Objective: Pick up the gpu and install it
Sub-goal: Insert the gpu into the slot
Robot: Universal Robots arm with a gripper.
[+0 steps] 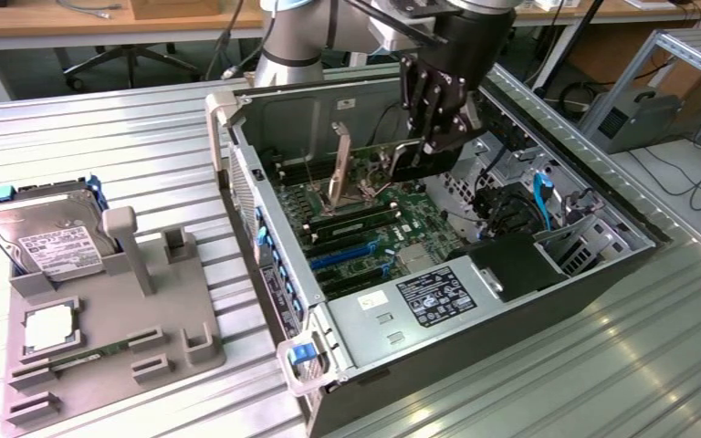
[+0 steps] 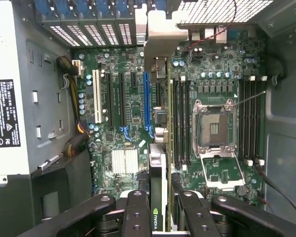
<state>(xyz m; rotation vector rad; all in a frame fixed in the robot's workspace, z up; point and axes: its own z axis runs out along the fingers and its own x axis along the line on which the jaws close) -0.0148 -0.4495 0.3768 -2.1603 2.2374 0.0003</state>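
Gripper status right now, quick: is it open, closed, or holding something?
Gripper: closed, holding the gpu by its edge.

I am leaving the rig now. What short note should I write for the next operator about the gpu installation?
Gripper: shut on the gpu, holding it on edge.
Where: inside the open computer case, over the motherboard, with its pale bracket toward the vented slot wall.
Done: gpu picked up and brought into the case.
Left: gpu not released; whether it sits fully in a slot cannot be told.
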